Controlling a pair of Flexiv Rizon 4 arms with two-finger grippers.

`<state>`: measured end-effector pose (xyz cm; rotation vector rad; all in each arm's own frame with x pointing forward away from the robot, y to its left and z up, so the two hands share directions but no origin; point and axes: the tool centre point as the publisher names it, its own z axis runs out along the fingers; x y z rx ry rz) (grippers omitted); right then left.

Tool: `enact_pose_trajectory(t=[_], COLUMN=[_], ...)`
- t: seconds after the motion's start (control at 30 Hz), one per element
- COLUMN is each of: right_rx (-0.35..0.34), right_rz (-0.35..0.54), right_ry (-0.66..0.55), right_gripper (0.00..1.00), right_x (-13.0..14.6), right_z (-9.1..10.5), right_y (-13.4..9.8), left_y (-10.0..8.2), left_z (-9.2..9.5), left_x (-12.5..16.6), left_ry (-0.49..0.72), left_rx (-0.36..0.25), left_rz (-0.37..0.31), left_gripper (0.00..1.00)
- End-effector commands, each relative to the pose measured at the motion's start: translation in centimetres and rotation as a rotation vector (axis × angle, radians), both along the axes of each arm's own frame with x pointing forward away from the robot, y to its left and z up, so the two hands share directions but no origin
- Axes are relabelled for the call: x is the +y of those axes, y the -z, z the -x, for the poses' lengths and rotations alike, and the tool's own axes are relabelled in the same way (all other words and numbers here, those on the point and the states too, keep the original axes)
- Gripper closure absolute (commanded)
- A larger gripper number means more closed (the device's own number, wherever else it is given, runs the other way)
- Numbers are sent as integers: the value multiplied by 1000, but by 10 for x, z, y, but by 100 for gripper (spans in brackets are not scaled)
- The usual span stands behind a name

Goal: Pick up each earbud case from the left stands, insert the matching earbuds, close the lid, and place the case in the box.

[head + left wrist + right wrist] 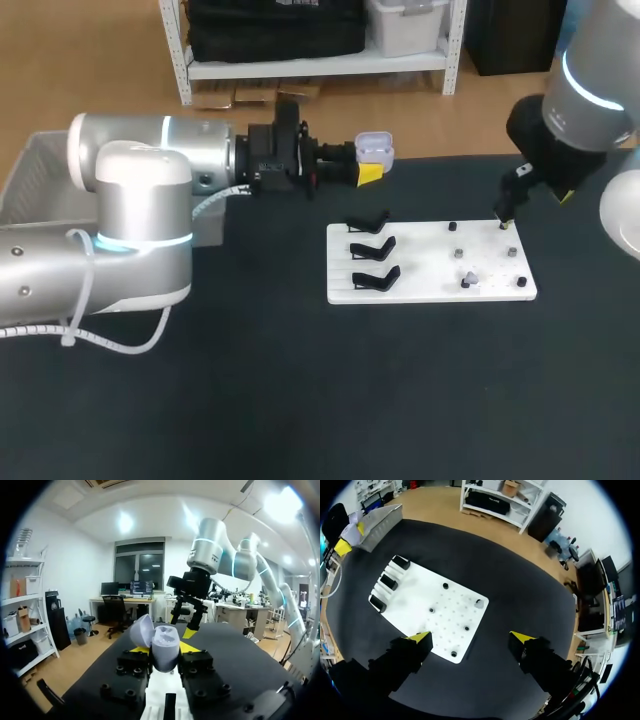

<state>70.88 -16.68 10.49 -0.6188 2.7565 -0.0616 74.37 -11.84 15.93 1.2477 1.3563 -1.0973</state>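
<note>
Notably, left gripper (368, 171) clamps the pale lilac plastic earbud case (374, 148), lid open; right gripper (470, 637) gapes empty; insertion pressure could twist the case loose.

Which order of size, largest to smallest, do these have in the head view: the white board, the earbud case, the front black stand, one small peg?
1. board: clearly largest.
2. case and stand: look alike; the case is raised nearer the camera, so unranked.
3. peg: smallest.
</note>
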Motion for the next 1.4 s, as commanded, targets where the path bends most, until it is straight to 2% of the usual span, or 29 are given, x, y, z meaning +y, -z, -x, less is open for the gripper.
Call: enact_pose_trajectory(t=[0.03, 0.23, 0.6, 0.73, 0.77, 0.87, 1.0, 1.07, 1.2, 1.27, 1.4], right_rx=[39, 65, 111, 126, 128, 132, 137, 138, 137, 138, 149], right_rz=[6, 33, 42, 38, 42, 40, 39, 37, 37, 37, 38], right_ry=[5, 33, -1, 39, 44, 54, 57, 58, 63, 66, 68], right_gripper=[0, 0, 0, 0, 2, 20, 27, 36, 39, 51, 54], right_x=[-1, -8, 6, 6, 5, 5, 4, 5, 5, 5, 5], right_z=[-10, -13, -22, -30, -32, -39, -46, -48, -50, -50, -49], right_y=[3, 18, 50, 57, 58, 60, 64, 64, 64, 65, 70], left_y=[0, 0, 0, 0, 0, 0, 0, 0, 0, 0, 0], left_z=[3, 3, 3, 3, 3, 3, 3, 3, 3, 3, 3], left_x=[0, 0, 0, 0, 0, 0, 0, 0, 0, 0, 0], left_ry=[-8, -8, -8, -8, -8, -8, -8, -8, -8, -8, -8], left_rx=[-4, -4, -4, -4, -4, -4, -4, -4, -4, -4, -4], left_rz=[3, 3, 3, 3, 3, 3, 3, 3, 3, 3, 3], left_gripper=[100, 100, 100, 100, 100, 100, 100, 100, 100, 100, 100])
